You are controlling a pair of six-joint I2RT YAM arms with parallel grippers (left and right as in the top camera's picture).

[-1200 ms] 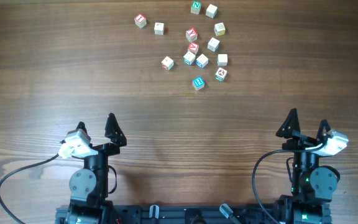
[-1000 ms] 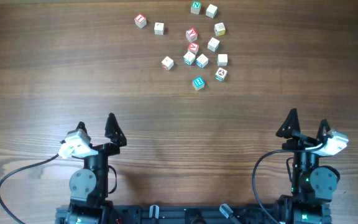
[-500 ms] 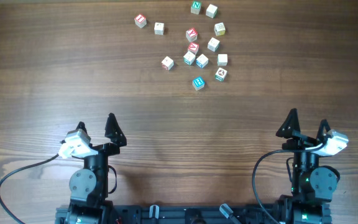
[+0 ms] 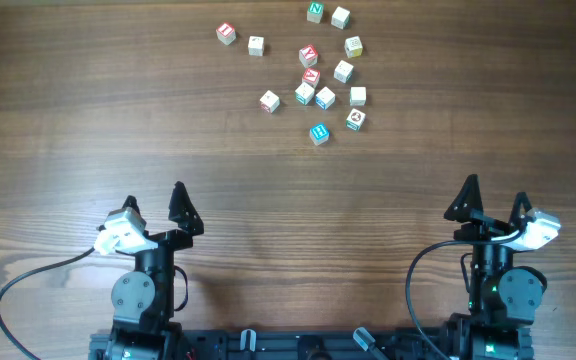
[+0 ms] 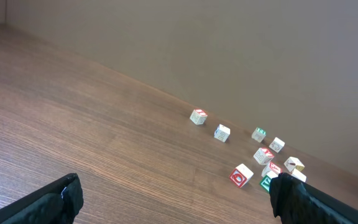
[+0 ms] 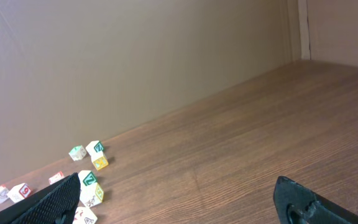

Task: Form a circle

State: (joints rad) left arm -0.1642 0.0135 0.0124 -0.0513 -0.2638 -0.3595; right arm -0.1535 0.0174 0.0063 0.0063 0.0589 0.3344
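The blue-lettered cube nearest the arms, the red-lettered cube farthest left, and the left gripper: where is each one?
blue-lettered cube (image 4: 319, 132), overhead view, its top face.
red-lettered cube (image 4: 226, 32), overhead view, its top face.
left gripper (image 4: 155, 196), overhead view, midway between its open fingertips.

A wooden table (image 4: 268, 200) fills the whole overhead view. It is mid-brown, with its grain running from nine o'clock to three o'clock. Toward seven o'clock the wood turns paler, with wider, wavier grain. In both wrist views the tabletop meets a plain beige wall (image 5: 229, 50) with no marks on it. In the right wrist view, at one o'clock, a pale vertical strip (image 6: 303, 28) marks a corner. A second stretch of wall (image 6: 347, 28), slightly warmer in tone, continues beyond it. The light is soft and even, and the tabletop shows a dull sheen and only faint shadows.
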